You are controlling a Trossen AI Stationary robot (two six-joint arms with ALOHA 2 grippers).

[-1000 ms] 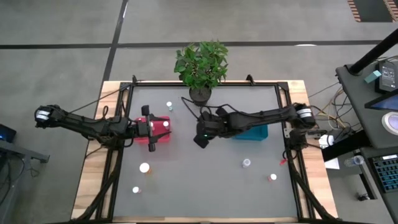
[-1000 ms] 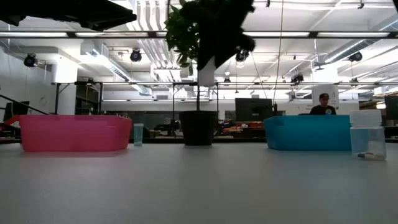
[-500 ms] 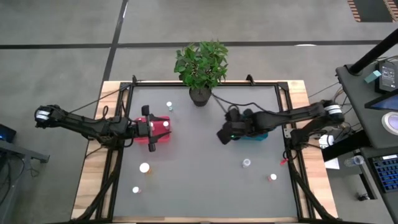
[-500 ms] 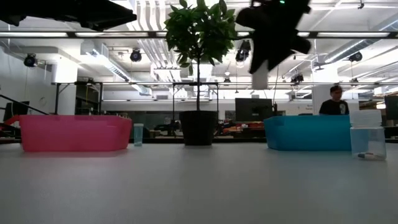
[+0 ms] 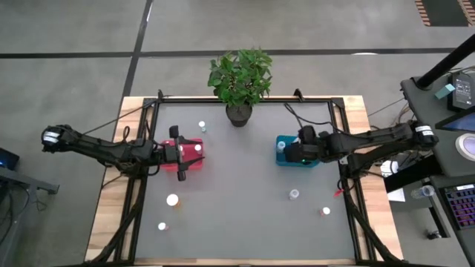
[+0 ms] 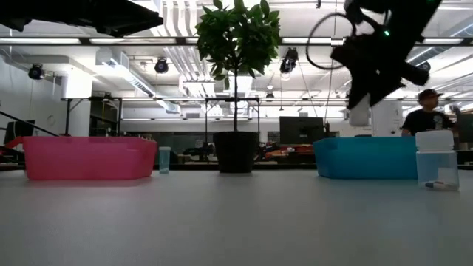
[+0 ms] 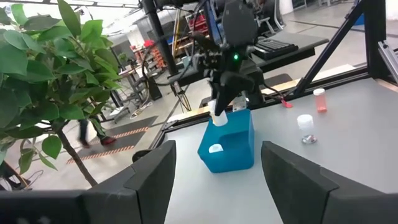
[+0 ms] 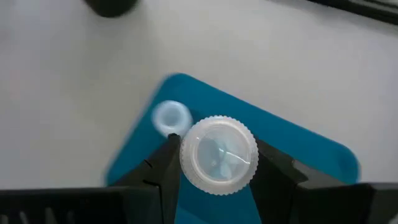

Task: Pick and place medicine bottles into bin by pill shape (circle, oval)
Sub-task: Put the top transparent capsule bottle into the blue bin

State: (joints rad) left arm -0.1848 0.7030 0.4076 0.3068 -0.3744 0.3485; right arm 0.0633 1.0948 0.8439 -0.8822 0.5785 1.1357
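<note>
The right gripper (image 8: 214, 163) holds a medicine bottle (image 8: 218, 154) by its white ribbed cap, and it hangs over the teal bin (image 5: 283, 157) at the right of centre in the high view. One more bottle (image 8: 170, 117) lies inside this bin. The left gripper (image 5: 191, 153) is over the red bin (image 5: 177, 165) at the left of centre, with its fingers (image 7: 301, 180) apart and nothing between them. Loose bottles stand on the table (image 5: 237, 208) in the lower part of the high view: one (image 5: 294, 194) below the teal bin, one (image 5: 325, 211) at lower right, two (image 5: 172, 199) (image 5: 162, 226) at lower left. Another (image 5: 201, 126) stands above the red bin, near the plant (image 5: 239, 78).
</note>
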